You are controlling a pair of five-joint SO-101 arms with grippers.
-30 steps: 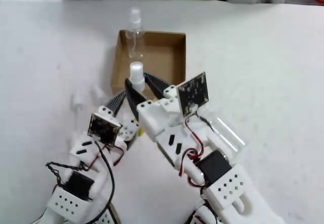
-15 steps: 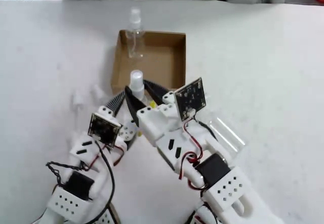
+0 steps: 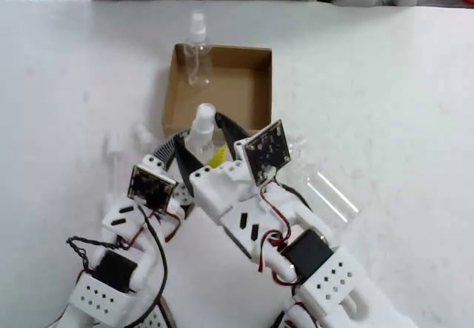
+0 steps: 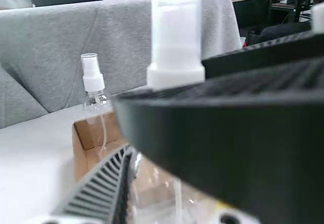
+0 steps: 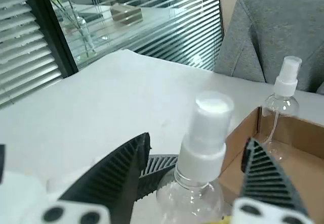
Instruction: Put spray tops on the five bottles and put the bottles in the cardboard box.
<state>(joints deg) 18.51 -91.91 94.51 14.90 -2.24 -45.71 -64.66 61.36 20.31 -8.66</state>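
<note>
A capped bottle [image 3: 197, 61] is stood inside the cardboard box [image 3: 237, 84]. A 2nd bottle [image 3: 201, 129], topped, is grasped at the box's near wall by the left claw [image 3: 184, 154]. The right claw [image 5: 197, 142] is spread, released, around its top. The rest is judged undone.

The near bottle [image 3: 202, 119] is mostly hidden below its spray top by the right end effector [image 3: 206, 139] around it.
</note>
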